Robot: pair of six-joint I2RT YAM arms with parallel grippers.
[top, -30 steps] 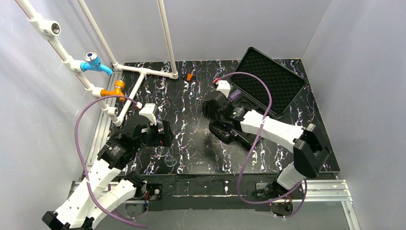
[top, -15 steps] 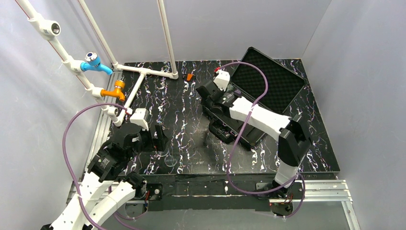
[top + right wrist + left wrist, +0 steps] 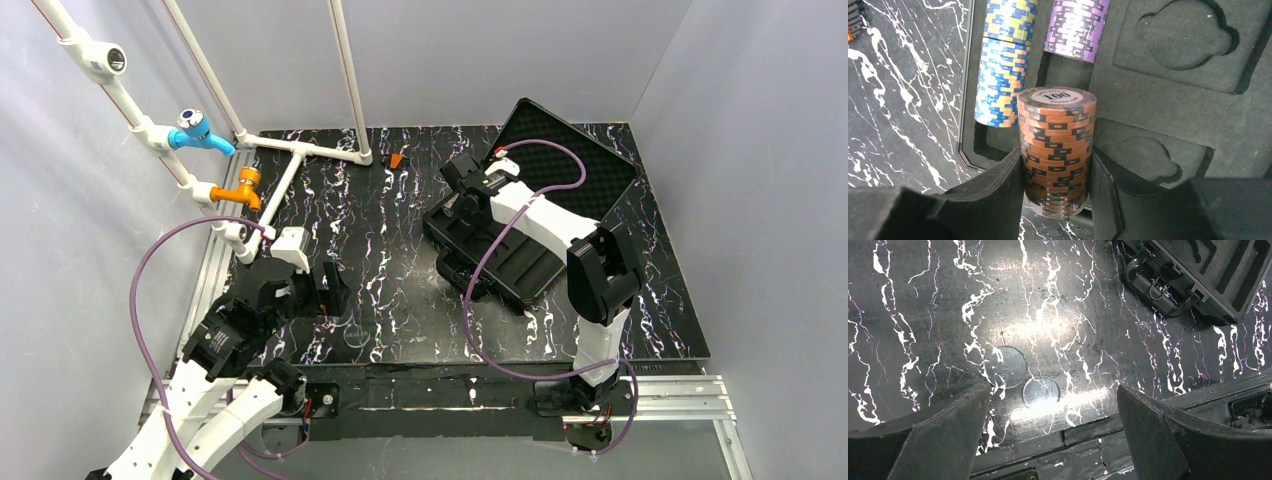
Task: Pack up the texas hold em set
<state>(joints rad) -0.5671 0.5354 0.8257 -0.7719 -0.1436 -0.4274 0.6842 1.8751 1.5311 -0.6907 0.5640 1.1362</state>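
Blue stack (image 3: 998, 85), purple stack (image 3: 1075, 27) in case (image 3: 1173, 115); right jaws clamp brown stack (image 3: 1055, 145); left jaws apart; lid (image 3: 575, 165) open.

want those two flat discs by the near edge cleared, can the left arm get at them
Probably yes: the left gripper hangs open right over the discs, nothing lies between, and the case sits off to the side. Flat as they lie, pinching could be tricky.

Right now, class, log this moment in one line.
right gripper: shut on brown chip stack | at case tray, near purple stack | left gripper: open, empty
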